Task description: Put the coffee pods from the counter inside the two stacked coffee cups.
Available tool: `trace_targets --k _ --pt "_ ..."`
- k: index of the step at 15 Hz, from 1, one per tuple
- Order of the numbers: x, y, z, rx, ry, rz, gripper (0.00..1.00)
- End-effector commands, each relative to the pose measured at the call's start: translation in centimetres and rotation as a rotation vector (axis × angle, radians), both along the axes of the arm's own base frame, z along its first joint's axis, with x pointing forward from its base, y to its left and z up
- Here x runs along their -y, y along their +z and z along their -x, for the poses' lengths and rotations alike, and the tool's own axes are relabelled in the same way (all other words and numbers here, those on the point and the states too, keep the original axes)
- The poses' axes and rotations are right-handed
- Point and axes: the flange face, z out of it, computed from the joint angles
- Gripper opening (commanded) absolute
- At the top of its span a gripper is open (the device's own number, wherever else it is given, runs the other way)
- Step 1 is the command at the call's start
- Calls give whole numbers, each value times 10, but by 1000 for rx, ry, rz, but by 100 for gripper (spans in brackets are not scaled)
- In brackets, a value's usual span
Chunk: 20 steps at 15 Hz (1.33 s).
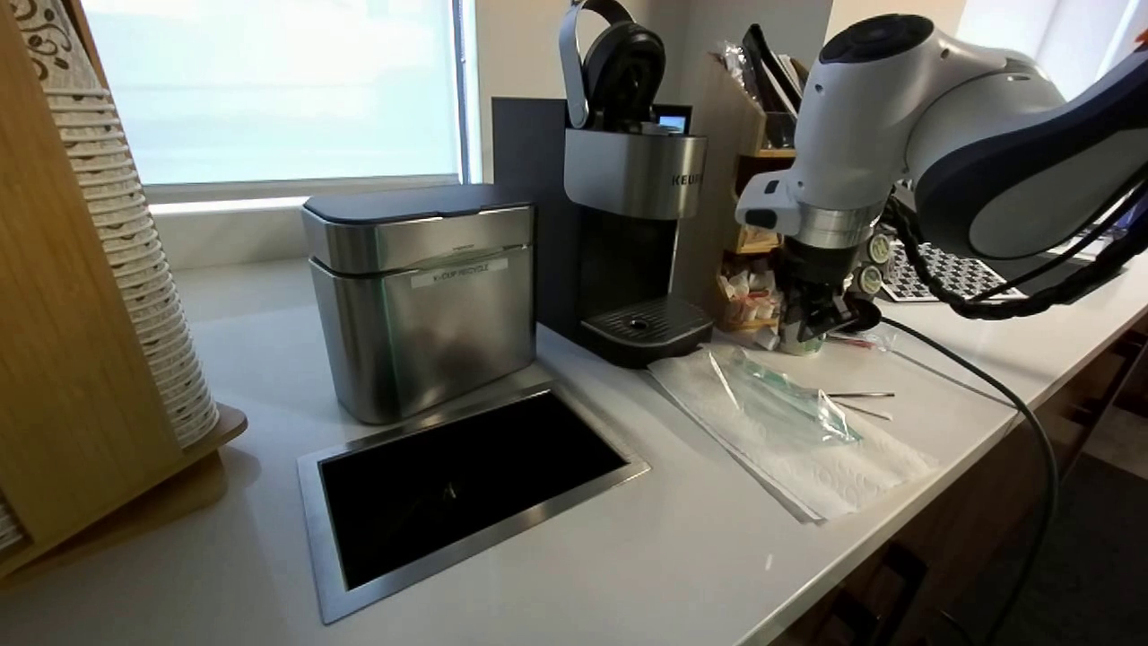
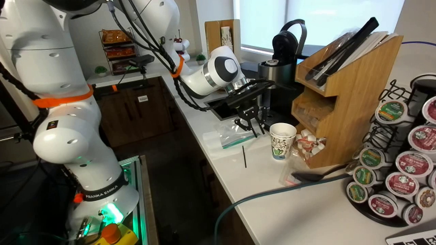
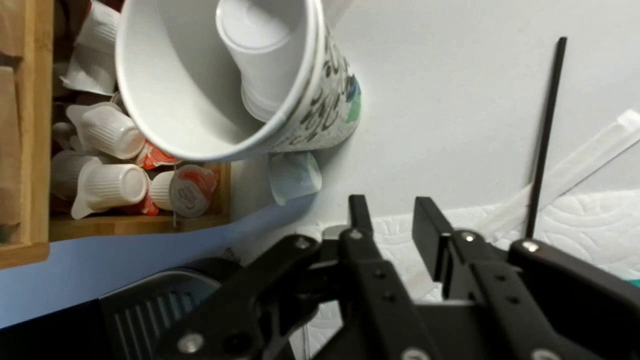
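Paper cups (image 2: 282, 143), two nested upright on the counter (image 2: 272, 212), hold what looks like one white pod (image 3: 265, 75); your gripper (image 3: 391, 206) hangs nearby, jaws parted, while small tubs (image 3: 111, 186) lie in the wooden organizer (image 2: 356, 114).

Coffee mach. (image 1: 632, 172) (lid (image 1: 625, 76) up), steel canister (image 1: 439, 318), blk spoon (image 2: 308, 176)

Two stacked paper cups (image 2: 281, 144), white with dark swirly print and green-blue touches low down, stand upright on smooth off-white counter (image 2: 296, 214), at least one white pod (image 3: 265, 70) inside, round end facing the rim.
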Motion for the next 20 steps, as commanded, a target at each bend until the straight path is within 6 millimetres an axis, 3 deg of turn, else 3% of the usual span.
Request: trace_targets --k 1,6,12,20 --pt "11 0 2 -39 4 44 62" --pt "31 2 -27 -121 69 125 99" --pt "18 -1 -67 -225 139 187 100" --pt "13 -21 -91 -353 167 252 100"
